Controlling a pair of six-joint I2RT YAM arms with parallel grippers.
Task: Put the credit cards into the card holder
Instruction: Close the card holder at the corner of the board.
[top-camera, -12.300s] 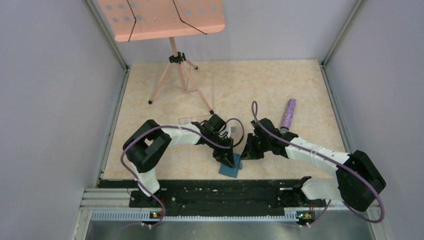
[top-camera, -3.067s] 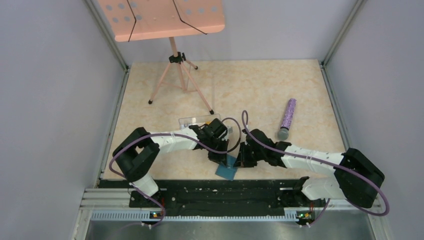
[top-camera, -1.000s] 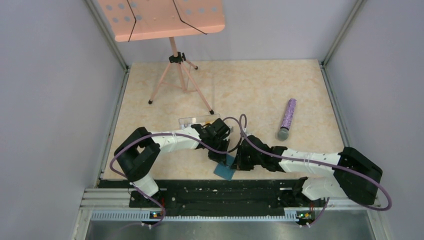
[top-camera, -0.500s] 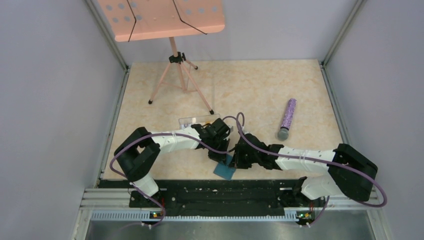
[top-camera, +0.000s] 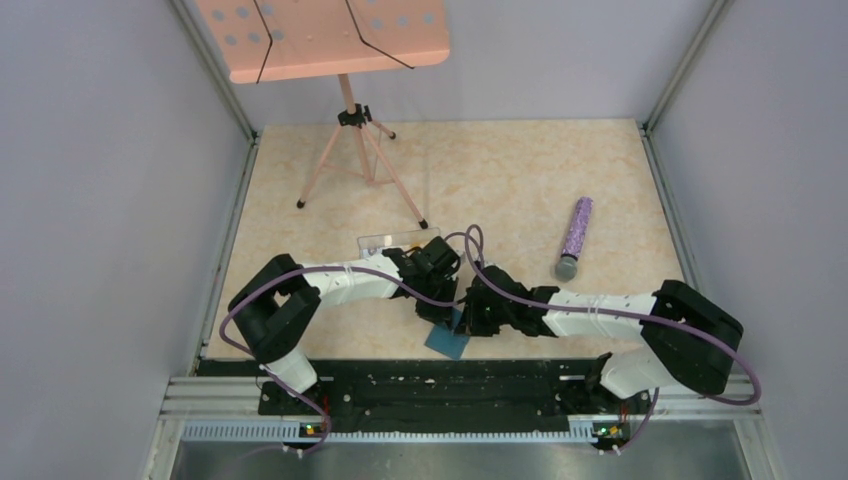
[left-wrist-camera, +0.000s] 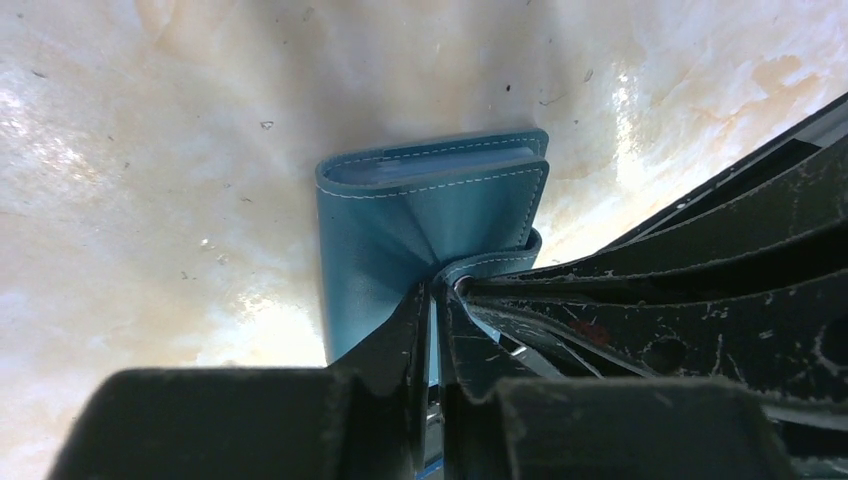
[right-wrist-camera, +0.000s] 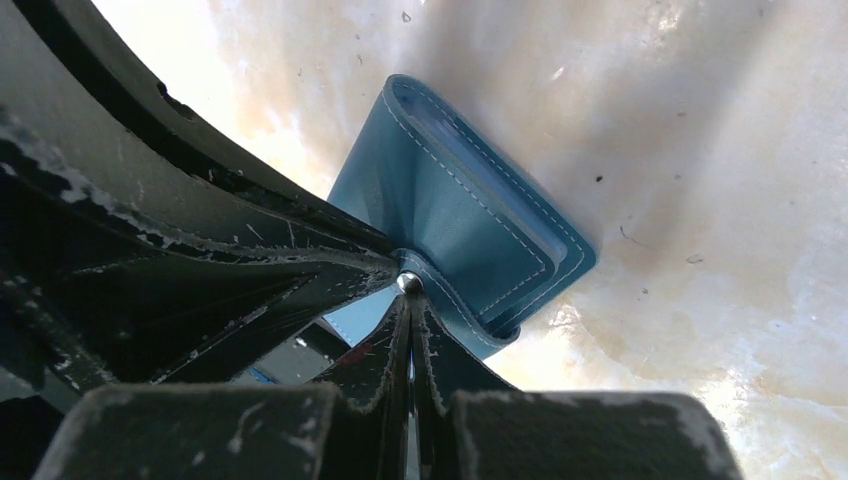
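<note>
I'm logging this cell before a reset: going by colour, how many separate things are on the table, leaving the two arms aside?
Teal: 1, the card holder
Purple: 1, the glittery tube
Pink: 1, the music stand
Clear: 1, the plastic box
Total: 4

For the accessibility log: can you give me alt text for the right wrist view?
A folded teal card holder lies on a pale marbled table, a lighter layer showing along its edge. The right tool, shut, meets its closing tab, where the left tool's dark fingers enter from the left.
</note>
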